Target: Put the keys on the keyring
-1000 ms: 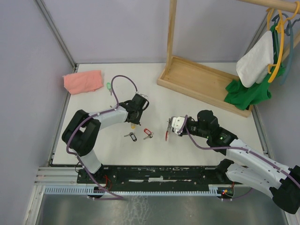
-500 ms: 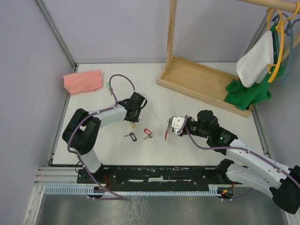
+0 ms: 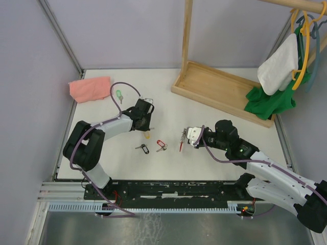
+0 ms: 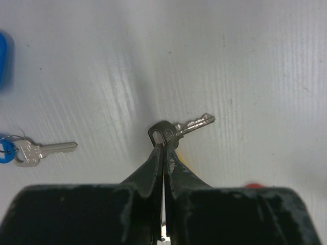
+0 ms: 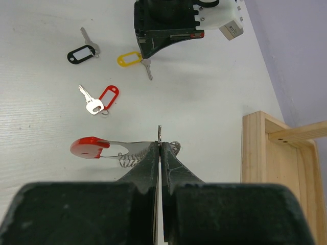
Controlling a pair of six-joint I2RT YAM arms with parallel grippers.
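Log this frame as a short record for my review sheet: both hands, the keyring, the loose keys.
left hand: shut empty at the yellow-tag key's head
right hand: shut on the keyring, at its wire loop
loose keys: yellow-tag key, black-tag key, red-tag key, green-tag key
keys on keyring: none visible

Shiny metal key (image 4: pixel 190 124) (matt white table (image 4: pixel 255 61)).

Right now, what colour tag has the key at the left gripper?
Yellow; the key's tag shows clearest in right wrist view.
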